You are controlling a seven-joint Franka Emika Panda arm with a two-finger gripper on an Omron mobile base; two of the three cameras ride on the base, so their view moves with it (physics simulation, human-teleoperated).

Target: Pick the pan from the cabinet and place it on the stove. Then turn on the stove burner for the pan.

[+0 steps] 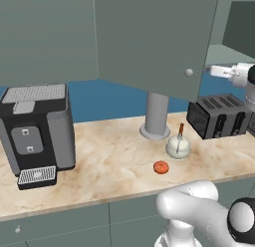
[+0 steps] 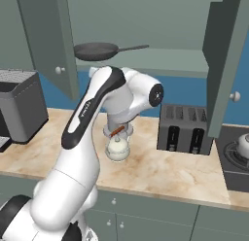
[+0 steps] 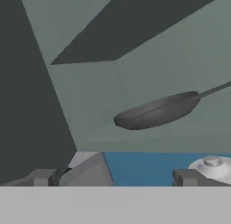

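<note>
The dark pan [image 2: 97,51] lies on the lower shelf inside the open grey-green cabinet [image 2: 160,26], its thin handle [image 2: 132,48] pointing right. In the hand view the pan [image 3: 155,111] sits ahead and above, apart from my gripper [image 3: 115,178]. The gripper is open, its two fingertips [image 3: 43,177] wide apart with nothing between them. The black stove [image 2: 234,162] lies at the counter's right end, with a silver kettle [image 2: 244,144] on it.
The open left door [image 1: 154,42] and right door [image 2: 223,60] flank the shelf. On the marble counter [image 1: 109,161] stand a black coffee machine [image 1: 37,131], a toaster [image 2: 187,128], a small white jar [image 2: 118,147], a grey post [image 1: 157,114] and an orange fruit [image 1: 161,167].
</note>
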